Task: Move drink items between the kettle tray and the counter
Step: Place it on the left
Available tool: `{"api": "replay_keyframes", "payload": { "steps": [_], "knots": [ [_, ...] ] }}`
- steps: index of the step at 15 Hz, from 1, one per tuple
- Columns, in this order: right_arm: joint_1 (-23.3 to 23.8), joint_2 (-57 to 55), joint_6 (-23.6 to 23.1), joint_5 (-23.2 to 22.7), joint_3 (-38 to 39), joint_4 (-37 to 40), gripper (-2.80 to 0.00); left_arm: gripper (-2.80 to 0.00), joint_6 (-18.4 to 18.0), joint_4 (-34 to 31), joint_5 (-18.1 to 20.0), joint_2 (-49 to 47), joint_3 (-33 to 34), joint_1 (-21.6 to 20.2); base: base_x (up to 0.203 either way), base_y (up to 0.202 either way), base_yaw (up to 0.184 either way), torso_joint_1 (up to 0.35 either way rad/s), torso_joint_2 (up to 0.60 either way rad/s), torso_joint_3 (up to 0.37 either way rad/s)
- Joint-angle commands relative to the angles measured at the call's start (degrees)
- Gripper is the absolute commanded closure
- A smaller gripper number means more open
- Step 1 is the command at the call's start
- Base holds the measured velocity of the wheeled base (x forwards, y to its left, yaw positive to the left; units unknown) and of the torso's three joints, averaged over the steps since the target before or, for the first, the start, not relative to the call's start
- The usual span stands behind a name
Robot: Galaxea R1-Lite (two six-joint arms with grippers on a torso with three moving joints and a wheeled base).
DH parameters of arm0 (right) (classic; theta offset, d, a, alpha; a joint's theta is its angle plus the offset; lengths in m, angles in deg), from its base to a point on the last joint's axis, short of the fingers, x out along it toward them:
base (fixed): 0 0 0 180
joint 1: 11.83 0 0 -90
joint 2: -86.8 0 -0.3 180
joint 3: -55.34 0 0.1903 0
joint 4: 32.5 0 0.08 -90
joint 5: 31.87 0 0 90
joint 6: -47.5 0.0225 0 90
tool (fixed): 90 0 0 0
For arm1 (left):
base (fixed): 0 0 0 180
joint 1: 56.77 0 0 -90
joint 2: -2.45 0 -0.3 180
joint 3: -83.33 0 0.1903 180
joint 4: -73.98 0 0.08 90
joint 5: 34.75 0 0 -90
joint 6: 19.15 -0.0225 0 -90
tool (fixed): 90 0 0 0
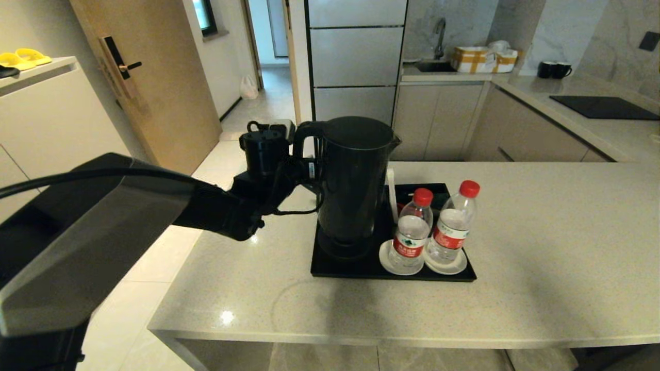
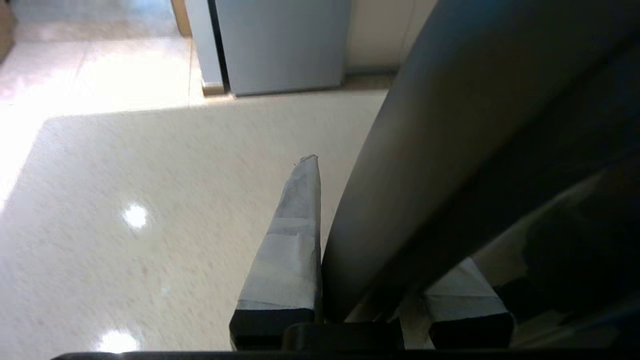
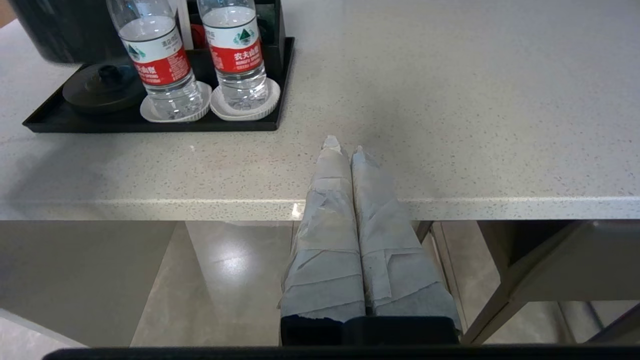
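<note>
My left gripper (image 1: pixel 305 170) is shut on the loop handle (image 2: pixel 450 150) of the tall black kettle (image 1: pixel 356 178), with the taped fingers (image 2: pixel 295 240) on either side of it. The kettle hangs just above its round base (image 3: pixel 102 87) on the black tray (image 1: pixel 371 271). Two clear water bottles (image 1: pixel 411 232) (image 1: pixel 454 222) with red caps stand on white saucers (image 3: pixel 245 107) at the tray's right side. My right gripper (image 3: pixel 344 146) is shut on nothing, low in front of the beige counter's (image 1: pixel 541 247) front edge, and does not show in the head view.
A white upright card (image 1: pixel 392 195) stands in the tray behind the bottles. The farther counter carries a black hob (image 1: pixel 603 107), two dark mugs (image 1: pixel 554 69) and a sink. Bare countertop lies left, front and right of the tray. A wooden door (image 1: pixel 149 77) stands at the left.
</note>
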Motion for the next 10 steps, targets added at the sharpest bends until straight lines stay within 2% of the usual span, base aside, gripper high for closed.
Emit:
{"api": "replay_keyframes", "payload": {
  "steps": [1, 7, 10],
  "knots": [
    [0.0, 0.1, 0.0, 0.0, 0.0, 0.0, 0.0, 0.0, 0.0, -2.2, -0.1, 0.1, -4.9, -4.0, 0.0, 0.0, 0.0, 0.0, 0.0, 0.0],
    [0.0, 0.1, 0.0, 0.0, 0.0, 0.0, 0.0, 0.0, -0.4, -12.6, -0.2, -8.8, -22.5, -13.2, 0.0, 0.0, 0.0, 0.0, 0.0, 0.0],
    [0.1, 0.1, 0.0, 0.0, 0.0, 0.0, 0.0, 0.0, -0.5, -15.9, 2.8, -11.7, -23.9, -15.1, 0.0, 0.0, 0.0, 0.0, 0.0, 0.0]
  ]
}}
